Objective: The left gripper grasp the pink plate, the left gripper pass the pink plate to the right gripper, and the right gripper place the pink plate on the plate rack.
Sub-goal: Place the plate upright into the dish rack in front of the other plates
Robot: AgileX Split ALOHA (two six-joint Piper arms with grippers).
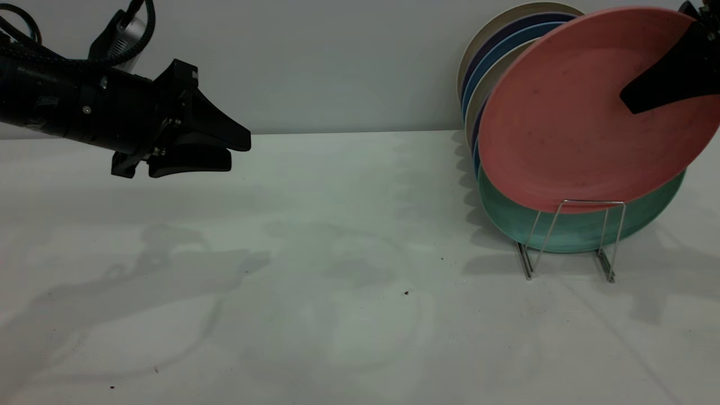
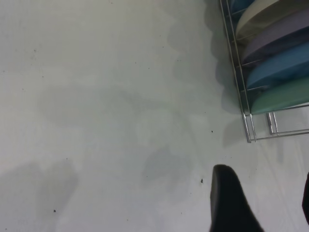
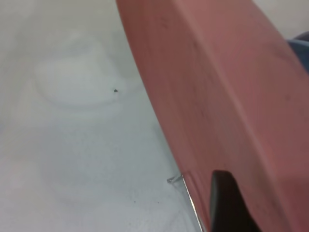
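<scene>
The pink plate (image 1: 568, 112) is tilted at the far right, held at its upper rim by my right gripper (image 1: 647, 93), which is part open. Its lower edge hangs just behind the front loop of the silver plate rack (image 1: 590, 201), in front of a mint-green plate (image 1: 562, 230), above the base rails. In the right wrist view the plate (image 3: 217, 87) fills about the right half of the frame beside one black finger (image 3: 227, 203), with a rack wire (image 3: 190, 198) below. My left gripper (image 1: 236, 152) hovers above the table at the far left, open and empty; it also shows in the left wrist view (image 2: 264, 193).
Several plates stand in the rack behind the pink one: cream (image 1: 506, 22), dark purple, blue (image 1: 495, 56), beige and mint-green. The left wrist view shows the rack (image 2: 246, 121) with these plates. The white table (image 1: 337, 253) carries small dark specks. A grey wall is behind.
</scene>
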